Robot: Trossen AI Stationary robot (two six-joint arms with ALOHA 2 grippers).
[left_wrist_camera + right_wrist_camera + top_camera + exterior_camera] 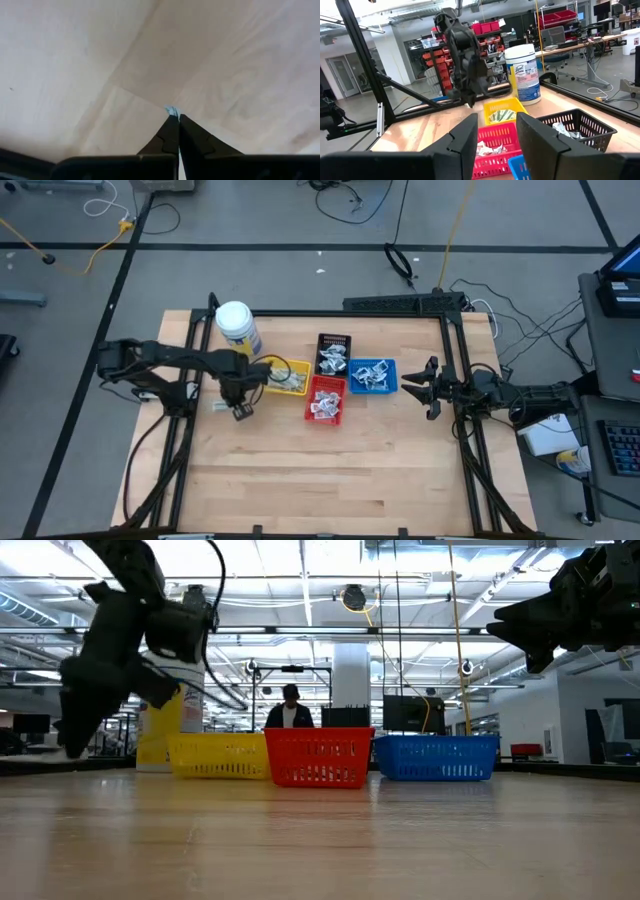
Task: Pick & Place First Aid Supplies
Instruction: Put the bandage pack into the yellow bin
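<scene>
High view: the left gripper (pixel 241 409) hangs beside the yellow tray (pixel 285 377); the right gripper (pixel 418 387) waits half open, empty. Left wrist view: jaws pinched on a thin packet (pixel 172 110), probably light and floppy; pinching the edge suits it.

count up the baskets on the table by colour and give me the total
Yellow basket: 1
Red basket: 1
Blue basket: 1
Black basket: 1
Total: 4

Small white packets (pixel 327 402) heaped in 4 trays (pixel 309 413)
</scene>
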